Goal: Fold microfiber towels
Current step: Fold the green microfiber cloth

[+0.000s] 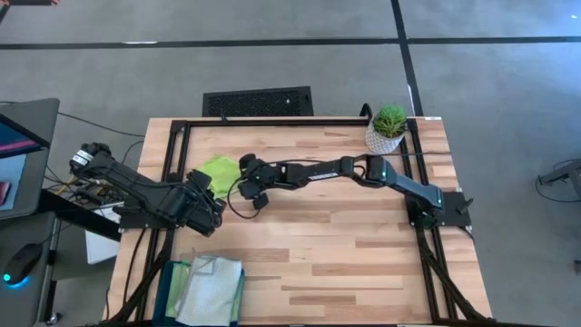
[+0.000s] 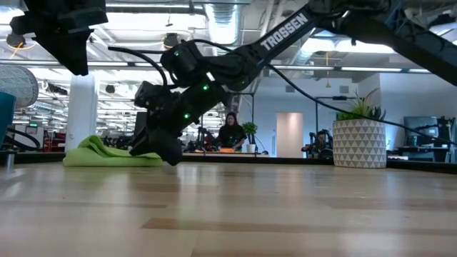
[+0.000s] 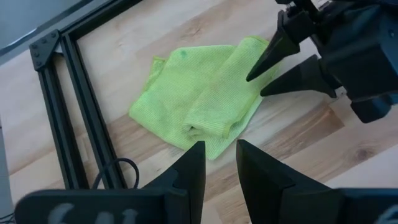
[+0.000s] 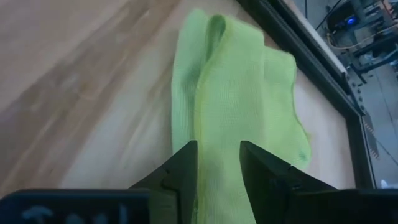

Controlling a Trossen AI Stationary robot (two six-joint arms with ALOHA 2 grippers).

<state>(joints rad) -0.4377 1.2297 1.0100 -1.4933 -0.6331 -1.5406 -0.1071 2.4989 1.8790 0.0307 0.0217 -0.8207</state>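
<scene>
A lime green microfiber towel point(image 1: 218, 171) lies bunched and partly folded over on the table's far left, a thick fold point(image 4: 214, 81) running along it. My right gripper point(image 3: 255, 86) reaches in from the table's right, slanting down. It stands open, with one fingertip on either side of that fold at the towel's right-hand end point(image 4: 217, 165). In the low view it sits low beside the towel point(image 2: 107, 152). My left gripper point(image 3: 219, 158) hovers open above the table, near the towel's near side, with nothing between its fingers. My right gripper comes at the towel's thick fold point(image 4: 216, 149) slanting down from the table's right, fingers along the fold and one on each side. Whether the fingertips touch the cloth, I cannot tell. The towel lies bunched on the table.
A teal bin point(image 1: 169, 289) holding pale towels stands at the near left corner. A potted plant point(image 1: 388, 127) is at the far right. The black frame rail point(image 3: 74, 93) runs just beyond the towel. A person point(image 2: 230, 132) sits far behind the table.
</scene>
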